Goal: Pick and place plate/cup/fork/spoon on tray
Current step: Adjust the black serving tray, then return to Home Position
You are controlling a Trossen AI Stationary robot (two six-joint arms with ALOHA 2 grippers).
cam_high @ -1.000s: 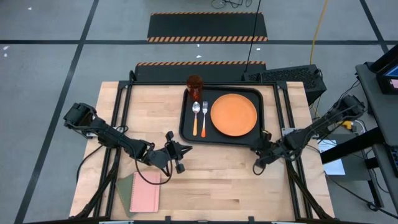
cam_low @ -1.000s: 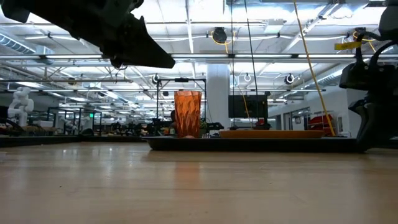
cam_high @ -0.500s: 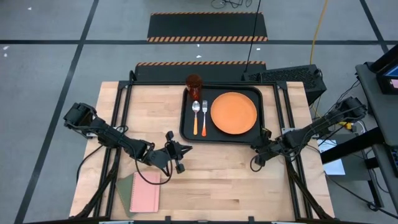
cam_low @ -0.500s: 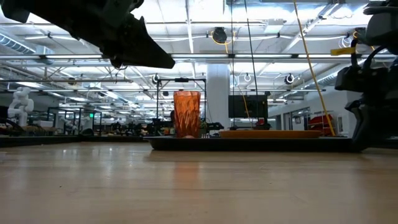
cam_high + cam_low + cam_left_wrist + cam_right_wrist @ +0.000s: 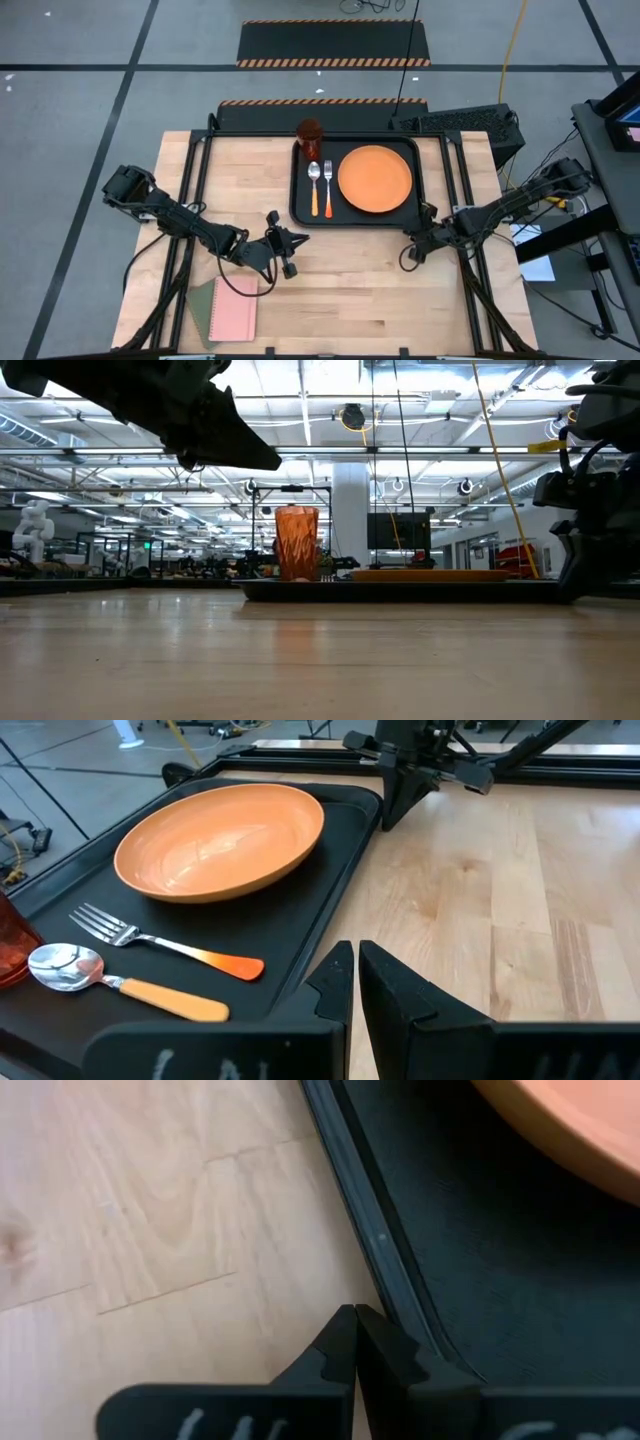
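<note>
The black tray lies at the table's far middle. On it are the orange plate, the fork, the spoon and, upright in the far left corner, the amber cup. My right gripper is shut, at the tray's near right corner. My left gripper is shut and empty above the wood, near the tray's near left corner. The left wrist view shows the plate, the fork, the spoon and the right gripper. My right gripper's shut fingertips stand against the outer side of the tray's raised rim, close to its near right corner. The fingers come from the table's right, slanting down. The tray lies flat on the table.
A pink notebook lies on a green sheet at the near left of the table. Bare wood spreads between the two grippers in front of the tray. Black frame rails run along the table's left and right sides.
My right gripper has gone a little toward the table's far edge, staying shut at the tray's near right corner. The tray, with the cup and the rest on it, has slid slightly toward the table's left.
</note>
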